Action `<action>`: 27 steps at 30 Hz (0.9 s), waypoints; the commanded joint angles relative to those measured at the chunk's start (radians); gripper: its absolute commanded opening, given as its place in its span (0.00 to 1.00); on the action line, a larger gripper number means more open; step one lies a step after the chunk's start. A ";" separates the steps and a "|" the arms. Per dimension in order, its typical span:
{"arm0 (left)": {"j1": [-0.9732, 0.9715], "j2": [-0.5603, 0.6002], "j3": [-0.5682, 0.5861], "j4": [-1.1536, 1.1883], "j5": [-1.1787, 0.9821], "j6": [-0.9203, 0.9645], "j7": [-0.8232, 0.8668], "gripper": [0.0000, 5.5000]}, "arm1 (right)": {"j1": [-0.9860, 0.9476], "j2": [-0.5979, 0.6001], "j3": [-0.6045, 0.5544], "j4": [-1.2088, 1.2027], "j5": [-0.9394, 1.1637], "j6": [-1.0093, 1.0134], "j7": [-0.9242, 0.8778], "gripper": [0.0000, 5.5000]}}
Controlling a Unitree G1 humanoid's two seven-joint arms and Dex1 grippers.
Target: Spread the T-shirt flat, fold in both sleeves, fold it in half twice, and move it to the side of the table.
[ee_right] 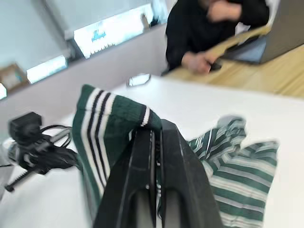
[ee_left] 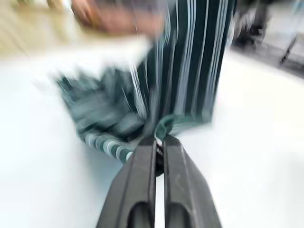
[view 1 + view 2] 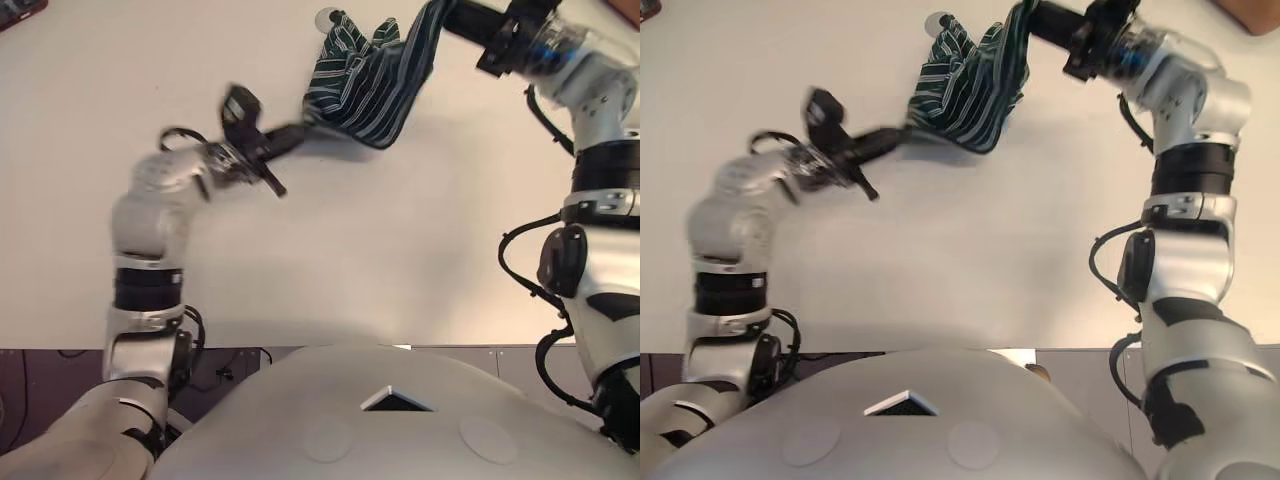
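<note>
There is one T-shirt [image 3: 365,85], dark green with pale stripes, one white table [image 3: 350,250], and two claws, both on the shirt. The left claw [image 3: 302,128] is clamped tight on a bit of the shirt's edge at the robot's left end of the cloth, its two fingers [image 2: 145,156] pressed together with fabric pinched at their tips. The right claw [image 3: 452,14] has likewise closed its fingers [image 1: 173,142] on the other end of the shirt, held higher up, so the cloth hangs bunched and crumpled between the two (not flat at all). The lower folds seem to rest on the tabletop.

The shirt sits toward the far side of the table, a little to the robot's right of the middle. From the cloth to the table's near edge [image 3: 300,345] lies a broad stretch of bare white surface, and the same to the robot's left. A dark object [image 3: 20,10] lies at the far left corner, well apart from the shirt.
</note>
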 commanded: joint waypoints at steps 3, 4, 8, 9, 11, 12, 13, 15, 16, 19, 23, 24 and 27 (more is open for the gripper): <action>-0.099 0.020 0.208 0.084 -0.125 -0.002 0.074 0.00 | -0.078 -0.003 -0.098 0.177 0.017 -0.029 -0.099 0.00; -0.135 0.016 0.215 0.136 -0.118 -0.024 0.092 0.00 | -0.100 0.007 -0.112 0.205 0.016 -0.058 -0.126 0.00; -0.367 0.024 0.189 0.435 -0.016 -0.158 0.173 0.00 | -0.246 0.058 -0.158 0.367 -0.004 -0.228 -0.269 0.00; -0.455 0.032 0.173 0.551 0.021 -0.204 0.191 0.00 | -0.296 0.070 -0.165 0.417 -0.015 -0.278 -0.310 0.00; -0.639 0.050 0.149 0.793 0.090 -0.300 0.211 0.00 | -0.394 0.090 -0.167 0.508 -0.048 -0.373 -0.394 0.00; -0.716 0.057 0.140 0.900 0.116 -0.346 0.212 0.00 | -0.430 0.096 -0.160 0.541 -0.069 -0.413 -0.424 0.00; -0.788 0.063 0.134 1.000 0.140 -0.389 0.217 0.00 | -0.461 0.100 -0.153 0.569 -0.086 -0.443 -0.447 0.00; -0.957 0.080 0.124 1.216 0.192 -0.477 0.256 0.00 | -0.532 0.102 -0.144 0.619 -0.118 -0.491 -0.501 0.00; -1.026 0.089 0.113 1.299 0.223 -0.519 0.274 0.00 | -0.566 0.102 -0.146 0.640 -0.130 -0.509 -0.529 0.00; -1.162 0.118 0.075 1.452 0.316 -0.608 0.313 0.00 | -0.657 0.106 -0.153 0.685 -0.174 -0.557 -0.607 0.00; -1.287 0.145 0.058 1.528 0.385 -0.658 0.315 0.00 | -0.744 0.089 -0.162 0.707 -0.219 -0.585 -0.637 0.00; -1.309 0.150 0.058 1.534 0.395 -0.664 0.308 0.00 | -0.758 0.083 -0.162 0.709 -0.229 -0.588 -0.632 0.00; -1.343 0.166 0.067 1.538 0.405 -0.671 0.260 0.00 | -0.772 0.062 -0.171 0.711 -0.244 -0.583 -0.602 0.00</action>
